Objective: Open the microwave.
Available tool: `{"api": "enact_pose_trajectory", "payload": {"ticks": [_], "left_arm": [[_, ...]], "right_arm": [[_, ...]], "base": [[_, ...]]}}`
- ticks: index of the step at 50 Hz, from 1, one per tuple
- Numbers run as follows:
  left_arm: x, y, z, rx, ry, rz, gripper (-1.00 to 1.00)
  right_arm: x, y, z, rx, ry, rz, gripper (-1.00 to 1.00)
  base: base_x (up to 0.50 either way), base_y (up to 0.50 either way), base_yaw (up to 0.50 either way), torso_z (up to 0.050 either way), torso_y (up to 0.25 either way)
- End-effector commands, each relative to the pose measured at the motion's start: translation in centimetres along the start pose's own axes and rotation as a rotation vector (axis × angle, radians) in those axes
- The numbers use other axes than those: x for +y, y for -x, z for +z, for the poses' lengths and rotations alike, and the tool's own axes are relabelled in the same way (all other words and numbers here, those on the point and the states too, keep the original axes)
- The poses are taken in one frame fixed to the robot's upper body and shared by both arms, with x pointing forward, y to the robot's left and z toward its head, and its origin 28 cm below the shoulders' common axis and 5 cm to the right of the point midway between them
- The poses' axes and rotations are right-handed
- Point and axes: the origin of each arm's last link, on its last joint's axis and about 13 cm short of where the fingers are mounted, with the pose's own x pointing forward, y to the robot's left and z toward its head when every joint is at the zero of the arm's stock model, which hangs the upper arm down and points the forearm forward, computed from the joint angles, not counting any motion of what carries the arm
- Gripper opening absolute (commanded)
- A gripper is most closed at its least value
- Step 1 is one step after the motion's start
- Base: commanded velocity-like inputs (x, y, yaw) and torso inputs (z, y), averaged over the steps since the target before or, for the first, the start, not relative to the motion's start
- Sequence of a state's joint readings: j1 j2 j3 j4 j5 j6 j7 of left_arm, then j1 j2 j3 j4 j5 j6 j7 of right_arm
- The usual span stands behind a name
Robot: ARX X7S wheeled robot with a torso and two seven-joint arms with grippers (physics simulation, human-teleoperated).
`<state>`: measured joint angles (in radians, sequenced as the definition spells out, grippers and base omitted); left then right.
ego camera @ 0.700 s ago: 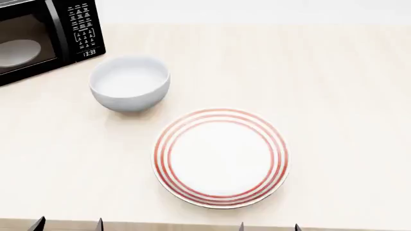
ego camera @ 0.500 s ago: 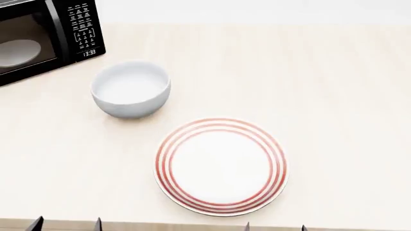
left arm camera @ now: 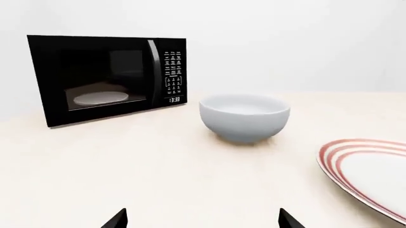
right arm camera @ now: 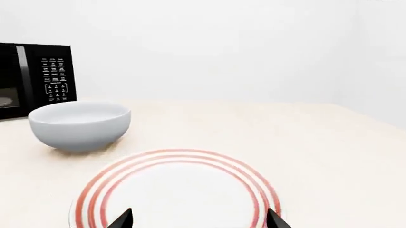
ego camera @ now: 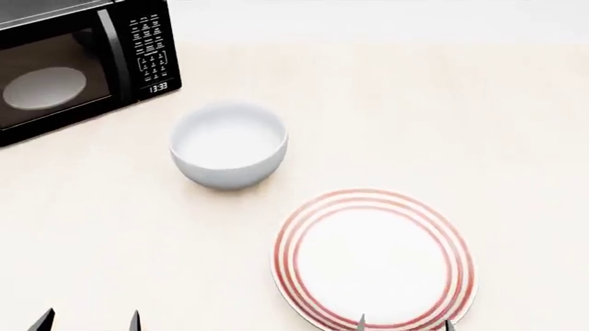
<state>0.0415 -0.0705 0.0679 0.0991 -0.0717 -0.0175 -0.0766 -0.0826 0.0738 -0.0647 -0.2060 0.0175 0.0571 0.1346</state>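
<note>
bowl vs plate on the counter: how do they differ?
The bowl is deep with tall walls; the plate is flat and shallow. The bowl is plain pale grey-white; the plate carries red rings round its rim. The bowl sits nearer the microwave; the plate lies nearer the robot and looks wider. Both are round, empty, upright and apart.

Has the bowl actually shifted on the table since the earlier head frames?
No. The bowl keeps its offset from the microwave and the plate; all slid right and down together, so the camera moved.

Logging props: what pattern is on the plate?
White plate with concentric red rim rings, clearest in the head view.
</note>
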Motion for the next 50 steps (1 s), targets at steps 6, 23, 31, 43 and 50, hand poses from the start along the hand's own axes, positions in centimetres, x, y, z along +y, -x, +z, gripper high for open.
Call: {"api": "enact_pose_trajectory", "payload": {"ticks": [6,23,31,43,50], "left_arm": [[0.01,0.02,0.01,-0.001,-0.001,-0.004,1.00],[0.04,0.01,-0.01,0.001,-0.003,-0.001,1.00],[0.04,0.02,-0.01,0.002,-0.003,-0.001,1.00],[0.07,0.15,0.16,-0.004,0.001,-0.002,1.00],[0.09,0.09,0.14,-0.003,-0.001,-0.001,1.00]], "right_arm": [[0.08,0.29,0.41,-0.020,-0.028,0.028,1.00],[0.08,0.24,0.30,-0.016,-0.020,0.028,1.00],[0.07,0.22,0.25,-0.013,-0.021,0.031,1.00],[0.09,0.18,0.21,-0.008,-0.017,0.029,1.00],[0.09,0.14,0.19,-0.007,-0.018,0.030,1.00]], "base": [[0.29,0.47,0.00,0.000,0.000],[0.30,0.48,0.00,0.000,0.000],[0.30,0.48,0.00,0.000,0.000],[0.30,0.48,0.00,0.000,0.000],[0.30,0.48,0.00,0.000,0.000]]}}
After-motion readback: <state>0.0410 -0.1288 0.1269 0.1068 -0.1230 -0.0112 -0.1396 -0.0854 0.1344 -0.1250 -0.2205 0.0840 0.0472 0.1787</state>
